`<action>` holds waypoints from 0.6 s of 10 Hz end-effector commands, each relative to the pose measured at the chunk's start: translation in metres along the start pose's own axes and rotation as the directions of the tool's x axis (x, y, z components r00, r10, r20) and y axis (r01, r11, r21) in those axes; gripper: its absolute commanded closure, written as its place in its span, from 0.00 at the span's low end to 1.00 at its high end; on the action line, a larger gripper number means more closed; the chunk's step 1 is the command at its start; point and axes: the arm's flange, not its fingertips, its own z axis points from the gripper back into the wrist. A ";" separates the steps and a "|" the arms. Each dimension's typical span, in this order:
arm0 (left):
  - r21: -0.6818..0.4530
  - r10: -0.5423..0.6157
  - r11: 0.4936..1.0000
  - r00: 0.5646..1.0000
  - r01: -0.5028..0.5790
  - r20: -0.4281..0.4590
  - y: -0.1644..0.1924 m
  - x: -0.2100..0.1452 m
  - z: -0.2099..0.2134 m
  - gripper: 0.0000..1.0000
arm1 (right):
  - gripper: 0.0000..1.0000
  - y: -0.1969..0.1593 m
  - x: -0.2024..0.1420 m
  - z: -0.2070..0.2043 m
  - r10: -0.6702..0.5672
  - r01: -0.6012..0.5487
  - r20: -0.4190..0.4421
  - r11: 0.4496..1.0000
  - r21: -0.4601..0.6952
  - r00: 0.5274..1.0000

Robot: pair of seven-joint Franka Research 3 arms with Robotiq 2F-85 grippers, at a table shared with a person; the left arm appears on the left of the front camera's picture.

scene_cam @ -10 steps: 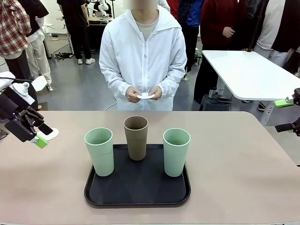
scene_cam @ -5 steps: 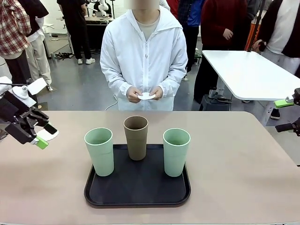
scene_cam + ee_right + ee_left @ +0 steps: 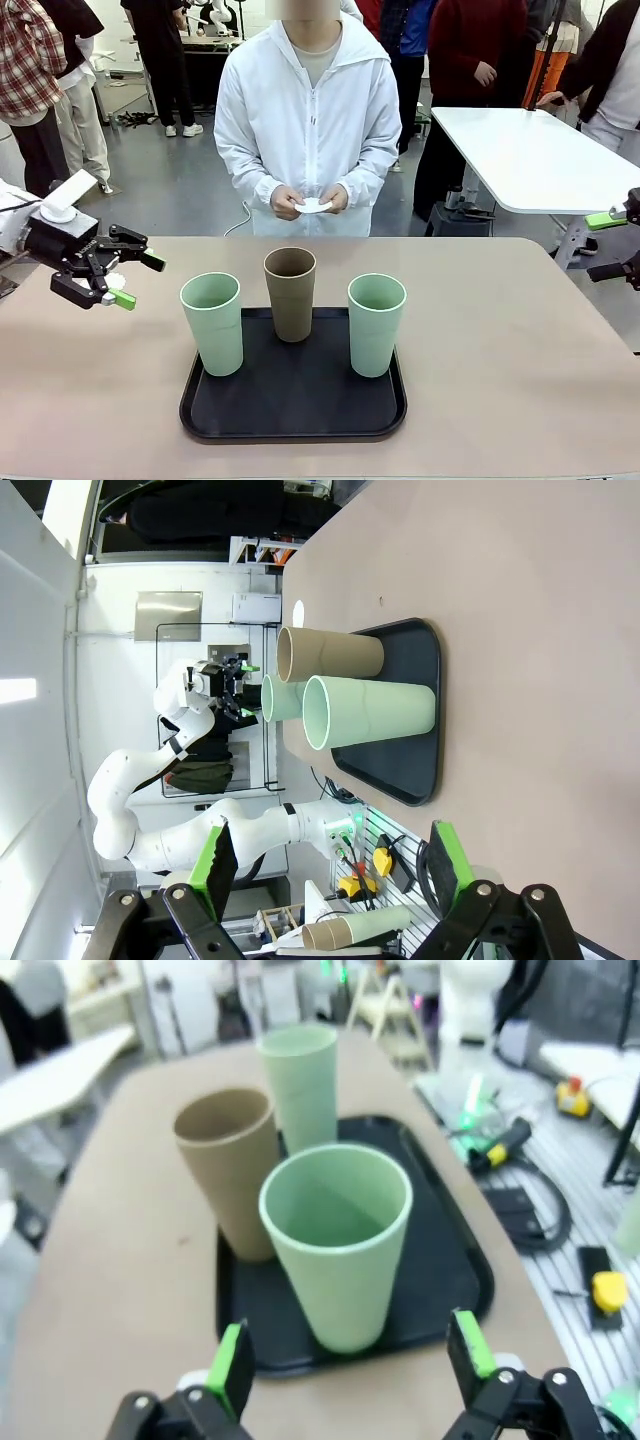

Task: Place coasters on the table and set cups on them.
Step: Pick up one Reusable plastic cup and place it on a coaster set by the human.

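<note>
Three cups stand on a black tray (image 3: 292, 405): a mint cup (image 3: 212, 322) at the left, a brown cup (image 3: 290, 293) behind the middle, and a mint cup (image 3: 376, 323) at the right. My left gripper (image 3: 135, 281) hovers open just left of the left mint cup (image 3: 335, 1240), pointing at it with nothing between its fingers. At the table's right edge my right gripper (image 3: 612, 245) is open and empty. The person at the far side holds a white coaster (image 3: 312, 205) in both hands. Another coaster (image 3: 299, 610) lies at the table's left edge.
A white glossy table (image 3: 540, 150) stands at the back right, with people behind it. The beige tabletop around the tray is bare to the right and front. My left arm (image 3: 200, 690) is visible at the left, beside the cups.
My left gripper has swung right from the coaster at the table's left edge and turned to face the left mint cup. The right gripper, the cups and the person's hands have stayed put.
</note>
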 end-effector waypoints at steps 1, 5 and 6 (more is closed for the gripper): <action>-0.023 0.046 0.999 0.997 -0.044 0.067 0.009 -0.013 -0.003 0.00 | 0.00 0.001 -0.001 0.000 0.005 -0.005 -0.001 1.000 0.009 1.000; -0.034 0.065 0.997 0.996 -0.063 0.063 0.003 -0.022 -0.007 0.00 | 0.00 0.001 -0.001 0.000 0.005 -0.005 -0.001 1.000 0.009 1.000; -0.034 0.065 0.997 0.996 -0.063 0.063 0.003 -0.022 -0.007 0.00 | 0.00 0.001 -0.001 0.000 0.005 -0.005 -0.001 1.000 0.009 1.000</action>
